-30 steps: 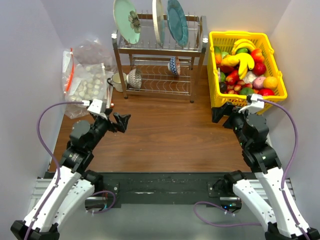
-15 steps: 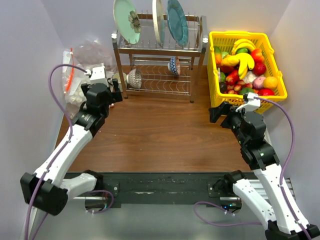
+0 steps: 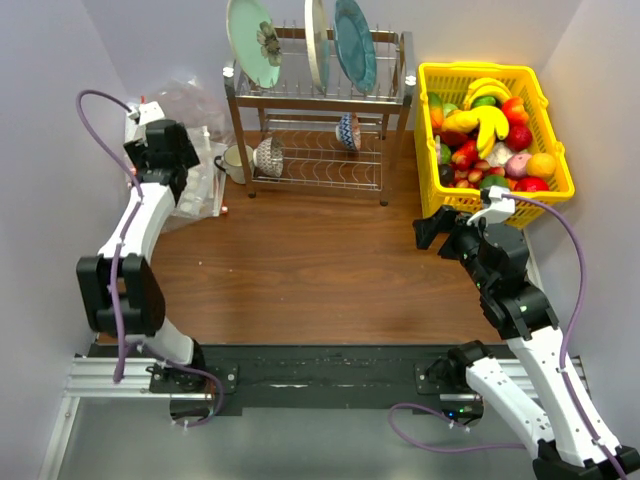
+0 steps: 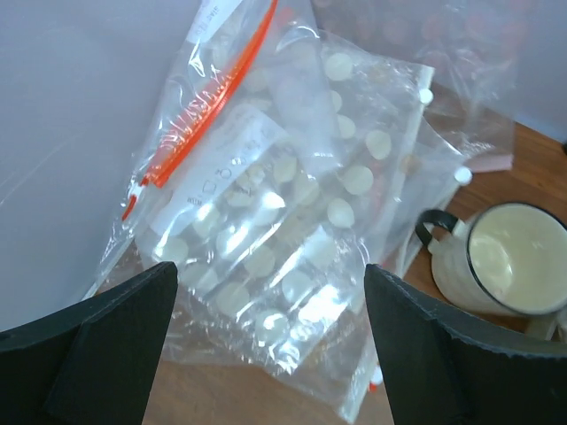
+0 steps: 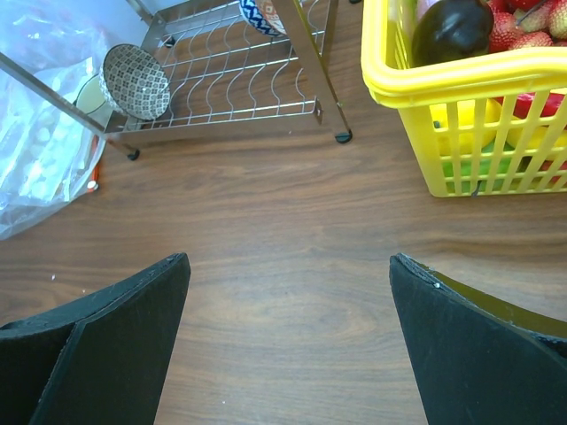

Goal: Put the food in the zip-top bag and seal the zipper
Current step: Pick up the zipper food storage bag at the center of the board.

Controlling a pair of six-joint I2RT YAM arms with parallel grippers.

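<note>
The food fills a yellow basket (image 3: 432,150) at the back right: a yellow banana bunch (image 3: 487,120), a red apple (image 3: 515,108), an orange piece (image 3: 541,165). The basket also shows in the right wrist view (image 5: 478,80). My right gripper (image 3: 430,228) (image 5: 288,266) is open and empty over bare table, left of the basket. My left gripper (image 3: 165,165) (image 4: 267,292) is open and empty above a pile of clear bags (image 3: 175,175). Under it lies the bag of pale whitish lumps (image 4: 292,230). A red-orange zipper strip (image 4: 213,97) runs at the upper left; I cannot tell whose it is.
A metal dish rack (image 3: 315,130) with plates and bowls stands at the back centre. A white mug (image 4: 509,266) sits beside the bags. Another crumpled clear bag (image 4: 452,62) lies behind the pile. Walls close in on the left and right.
My left arm has swung from the table's left middle out to the far back left, over the bags. My right gripper has shifted slightly left.
</note>
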